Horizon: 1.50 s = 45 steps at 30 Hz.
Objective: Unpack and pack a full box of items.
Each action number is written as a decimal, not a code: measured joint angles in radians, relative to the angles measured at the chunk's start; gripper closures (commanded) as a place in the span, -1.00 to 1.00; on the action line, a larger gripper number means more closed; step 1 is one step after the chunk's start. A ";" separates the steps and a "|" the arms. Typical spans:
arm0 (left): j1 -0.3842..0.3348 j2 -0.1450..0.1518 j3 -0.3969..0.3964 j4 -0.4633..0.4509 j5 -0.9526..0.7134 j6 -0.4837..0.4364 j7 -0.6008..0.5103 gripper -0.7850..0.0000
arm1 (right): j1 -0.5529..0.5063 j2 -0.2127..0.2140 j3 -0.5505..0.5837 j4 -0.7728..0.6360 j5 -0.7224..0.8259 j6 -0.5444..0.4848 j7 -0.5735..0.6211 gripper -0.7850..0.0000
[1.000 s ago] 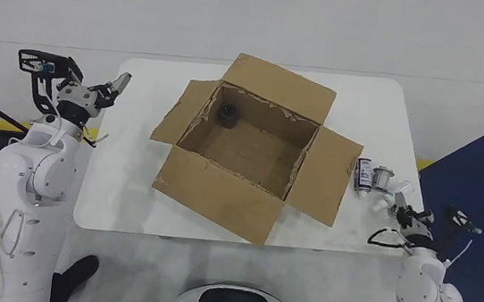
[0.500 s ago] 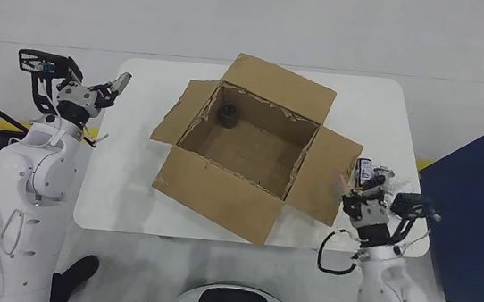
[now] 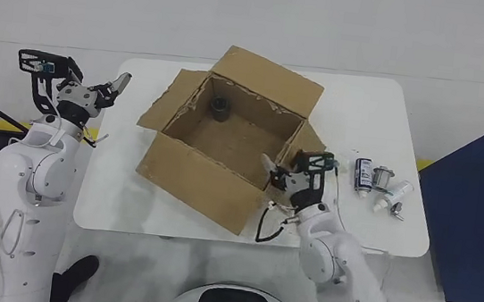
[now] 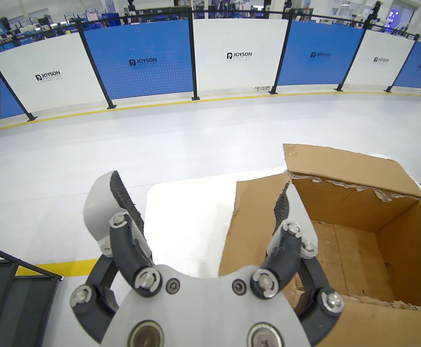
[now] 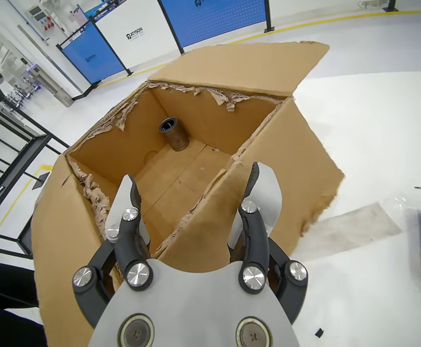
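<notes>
Brown cardboard box (image 3: 194, 177), 4 flaps open, sits mid-table on the white rounded table (image 3: 120, 191). 1 item is inside: a dark metal cylinder with a hollow bore (image 5: 173, 133), standing on end, long axis roughly vertical, bore up, tucked against the far wall near a corner (image 3: 221, 108). The right gripper (image 5: 190, 172) is at the box's near right corner (image 3: 275, 175), fingers spread and holding nothing. The right-hand flap runs between them, 1 finger over the interior and 1 outside; contact with the cardboard cannot be judged. The cylinder lies straight ahead of this gripper and lower, across the bare box floor. The left gripper (image 4: 199, 180), also spread and empty, sits off the table's left edge (image 3: 108, 104), well apart from the box, so the right arm is nearer. A small blue-and-white labelled can (image 3: 364, 175) lies with other unpacked bits on the table's right side. Beyond: pale floor, yellow line, blue and white fence panels.
</notes>
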 measured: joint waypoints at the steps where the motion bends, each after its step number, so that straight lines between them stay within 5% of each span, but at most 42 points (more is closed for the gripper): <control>1: 0.000 0.000 0.000 0.000 0.000 0.000 0.000 -1.00 | 0.016 -0.002 -0.018 0.000 -0.016 0.007 0.015 -0.48; 4: 0.000 0.000 0.000 0.000 0.000 0.000 0.000 -1.00 | 0.060 -0.007 -0.058 0.007 -0.053 0.028 0.050 -0.54; 7: 0.000 0.000 0.000 0.000 0.000 0.000 0.000 -1.00 | 0.084 -0.012 -0.086 0.000 -0.091 0.058 0.048 -1.00; 17: 0.000 0.000 0.000 0.000 0.000 0.000 0.000 -1.00 | -0.143 0.009 0.028 -0.213 -0.118 0.039 -0.258 -1.00; 27: 0.000 0.000 0.000 0.000 0.000 0.000 0.000 -1.00 | -0.124 0.008 0.012 -0.218 -0.100 0.021 -0.250 -1.00; 33: -0.018 0.000 0.013 0.033 0.004 0.012 0.000 -1.00 | 0.044 -0.002 -0.026 -0.120 0.133 -0.130 -0.106 -1.00; 37: -0.099 0.005 0.071 0.108 0.079 0.002 -0.057 -1.00 | 0.217 -0.023 -0.110 -0.013 0.197 -0.056 0.049 -1.00; 45: -0.188 0.006 0.128 0.224 0.070 -0.006 -0.121 -1.00 | 0.429 -0.079 -0.297 0.157 0.264 0.155 0.150 -1.00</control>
